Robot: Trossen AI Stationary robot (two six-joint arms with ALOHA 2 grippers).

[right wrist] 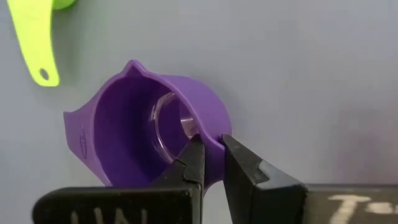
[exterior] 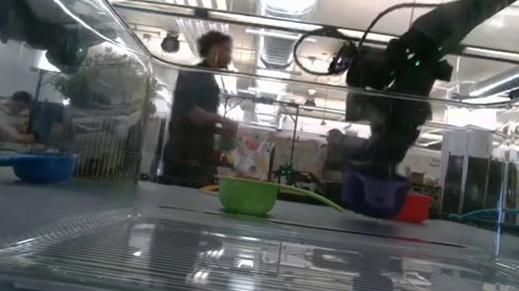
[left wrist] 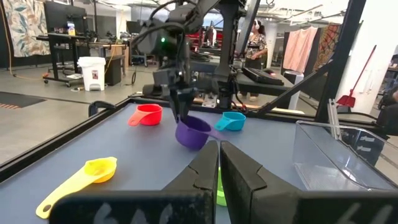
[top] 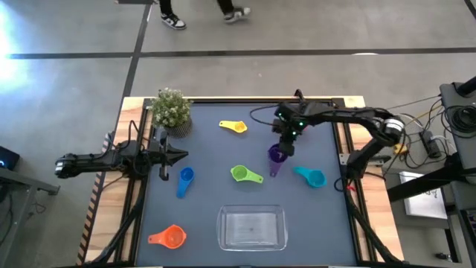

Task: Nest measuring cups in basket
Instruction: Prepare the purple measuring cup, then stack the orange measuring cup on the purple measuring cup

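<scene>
Progress: the clear basket (top: pixel 251 228) at the table's near edge holds no cups, so nesting is not yet begun.
Right gripper (top: pixel 283 147): fingers pinch the purple cup's (top: pixel 277 155) rim, cup apparently lifted above mid-table.
Left gripper (top: pixel 175 155): waits at the left side, fingers closed on nothing.
Cups counted: seven, including yellow (top: pixel 233 126), green (top: pixel 244 174), teal (top: pixel 311 176), blue (top: pixel 184 179), orange (top: pixel 169 237), red (left wrist: pixel 145 114).
Left to do: all seven.

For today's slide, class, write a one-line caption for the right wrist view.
Right gripper pinches the rim of the purple measuring cup above the grey table, green cup's handle nearby.
</scene>
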